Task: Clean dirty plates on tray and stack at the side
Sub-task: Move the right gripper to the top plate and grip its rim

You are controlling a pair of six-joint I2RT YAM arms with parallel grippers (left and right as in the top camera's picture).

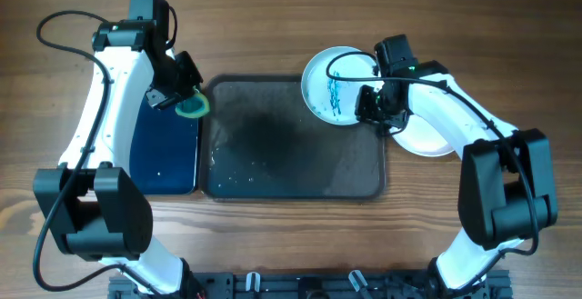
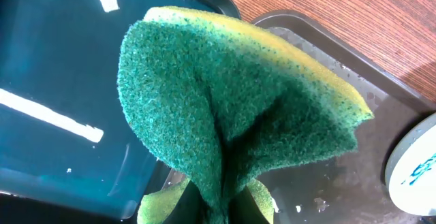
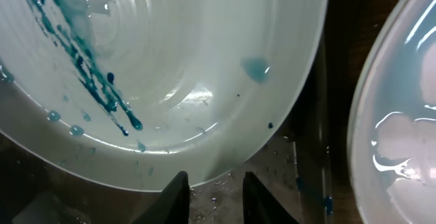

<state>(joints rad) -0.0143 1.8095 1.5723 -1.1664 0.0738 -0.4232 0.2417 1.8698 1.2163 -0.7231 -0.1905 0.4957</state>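
A pale plate [image 1: 329, 85] with blue-teal streaks sits tilted at the far right corner of the dark grey tray [image 1: 273, 154], reaching over its rim. It fills the right wrist view [image 3: 191, 67]. My right gripper [image 1: 371, 108] is open, its fingertips [image 3: 214, 178] at the plate's near rim with wet tray floor showing between them. A white plate [image 1: 432, 137] lies on the table right of the tray, also in the right wrist view [image 3: 402, 129]; whether another lies under it I cannot tell. My left gripper [image 1: 186, 104] is shut [image 2: 221, 210] on a green-and-yellow sponge [image 2: 225, 108] above the tray's far left corner.
A smaller black tray with a blue inside [image 1: 164, 154] lies against the grey tray's left side and shows in the left wrist view [image 2: 54, 67]. The grey tray's floor is wet with white specks. Bare wooden table surrounds both trays.
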